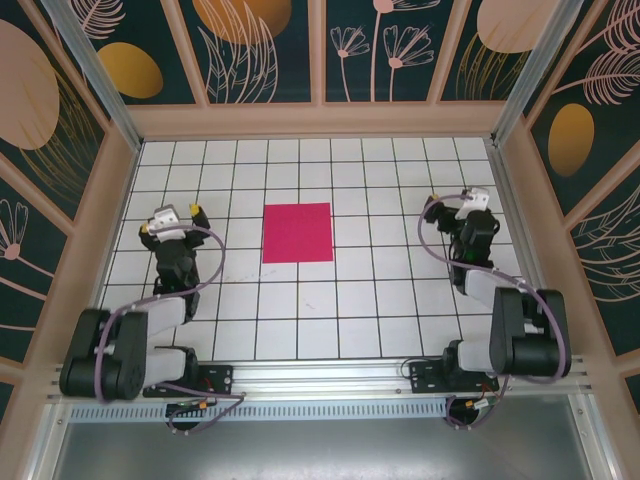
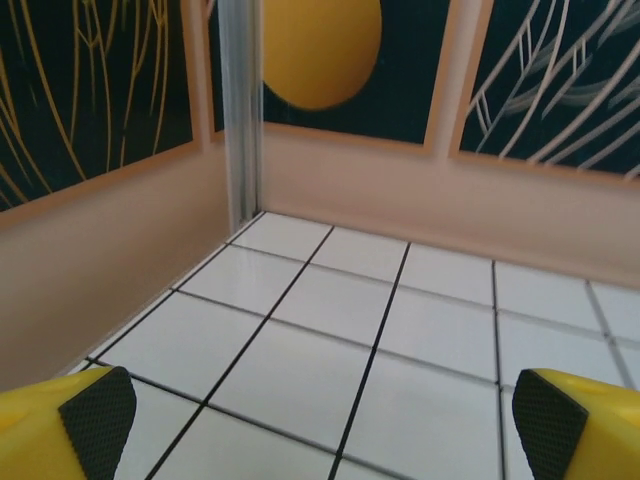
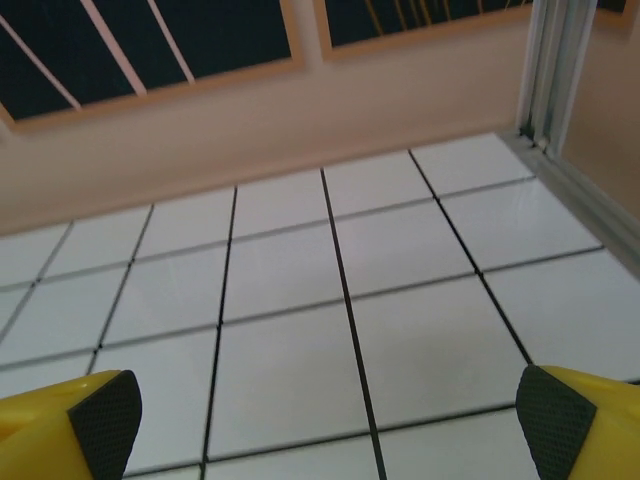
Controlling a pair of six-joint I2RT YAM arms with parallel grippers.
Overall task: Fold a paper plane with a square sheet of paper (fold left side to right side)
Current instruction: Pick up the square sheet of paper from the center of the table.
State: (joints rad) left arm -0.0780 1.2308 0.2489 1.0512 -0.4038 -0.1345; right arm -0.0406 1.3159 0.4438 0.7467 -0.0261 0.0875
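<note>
The square sheet of paper (image 1: 297,232) is vivid pink and lies flat on the white grid table (image 1: 300,310), slightly left of centre. I see no crease in it. A paper plane is out of view. My left gripper (image 1: 171,216) hovers about two tiles left of the sheet, open and empty. In the left wrist view, the left gripper (image 2: 320,425) has its yellow fingers with black pads (image 2: 98,420) wide apart over bare tiles. My right gripper (image 1: 460,202) stands several tiles right of the sheet, also open. Bare tiles lie between the spread tips of the right gripper (image 3: 325,425) in the right wrist view.
Peach-coloured walls (image 1: 320,120) with dark floral panels enclose the table at the back and both sides. An aluminium post (image 2: 240,110) stands in the back left corner, another post (image 3: 555,75) in the back right. Both arm bases sit on the near rail (image 1: 320,378).
</note>
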